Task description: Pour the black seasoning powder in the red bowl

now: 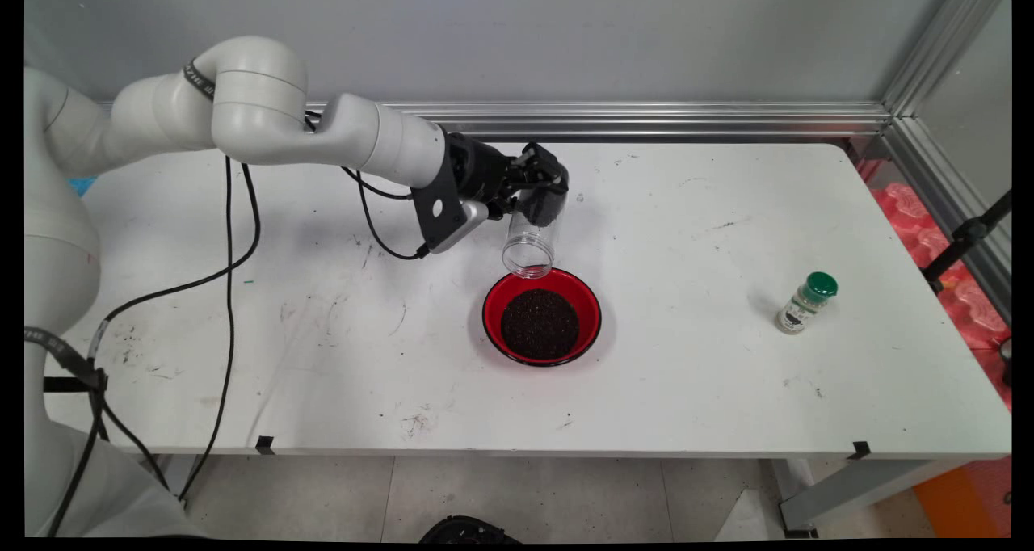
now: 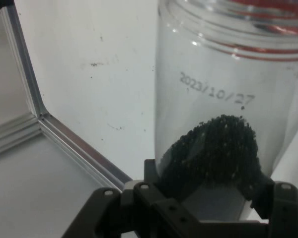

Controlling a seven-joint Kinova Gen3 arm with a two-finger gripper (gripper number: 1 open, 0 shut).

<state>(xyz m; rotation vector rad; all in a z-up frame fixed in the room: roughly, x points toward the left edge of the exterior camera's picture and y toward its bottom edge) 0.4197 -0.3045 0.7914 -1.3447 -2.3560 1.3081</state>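
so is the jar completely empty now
No, the hand view shows a clump of dark grains left inside the clear jar in the gripper.

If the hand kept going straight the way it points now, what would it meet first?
The hand, shut on the clear jar, points down and forward. The jar's open mouth would probably reach the far rim of the red bowl of dark grains first, though depth is hard to judge.

Main view: fixed, high above counter [image 1: 687, 389] near side, looks down across it toward wall [image 1: 565, 42]; whole counter visible.
Hand view: on tool [image 2: 208, 198], very near, looks along clear jar [image 2: 228, 99].
Both views share jar [image 1: 531, 244], counter, metal rail [image 2: 79, 148].
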